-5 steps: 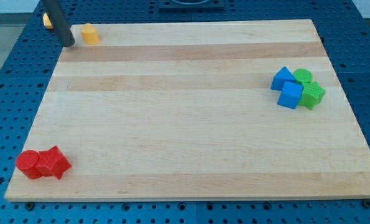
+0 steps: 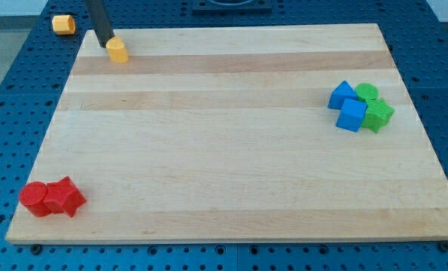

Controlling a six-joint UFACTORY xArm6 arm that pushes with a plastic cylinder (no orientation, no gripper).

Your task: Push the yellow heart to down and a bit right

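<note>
My tip (image 2: 108,44), a plain rod holding nothing, touches the yellow heart's (image 2: 118,51) upper-left side near the tabletop's (image 2: 224,150) top-left corner.

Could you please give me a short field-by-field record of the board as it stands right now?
surface: pale wooden board on a blue perforated table
task block: small yellow heart block, near the board's top-left corner
my tip: at the yellow block's upper-left side, touching or nearly so
off-board item: yellow-orange block on the table beyond the top-left corner
view's right cluster: two blue blocks and two green blocks, bunched together
bottom-left cluster: two red blocks, side by side
</note>
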